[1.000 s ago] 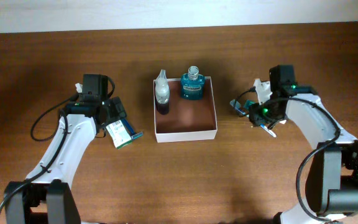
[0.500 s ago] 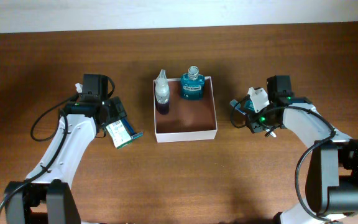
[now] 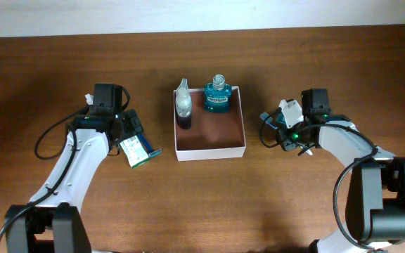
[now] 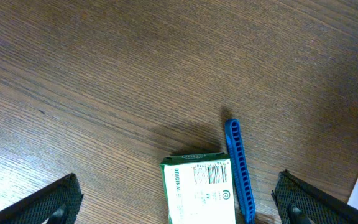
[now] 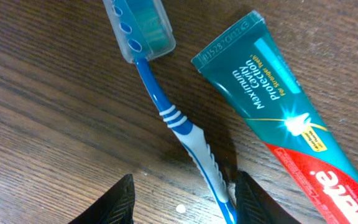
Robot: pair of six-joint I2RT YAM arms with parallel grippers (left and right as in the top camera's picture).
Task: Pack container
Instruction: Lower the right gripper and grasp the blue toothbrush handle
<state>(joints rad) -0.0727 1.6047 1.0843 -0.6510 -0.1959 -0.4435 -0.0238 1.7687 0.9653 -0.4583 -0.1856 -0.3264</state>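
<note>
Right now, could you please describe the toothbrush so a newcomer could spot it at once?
Look right of the white-walled container, beneath the right gripper. The toothbrush lies beside a teal-and-red toothpaste tube; it is the slim blue-and-white stick with a clear cap over its bristles.

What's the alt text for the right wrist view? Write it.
A blue-and-white toothbrush with a capped head lies on a wooden table, the open right claw straddling its handle. A teal-and-red toothpaste tube lies beside it.
</note>
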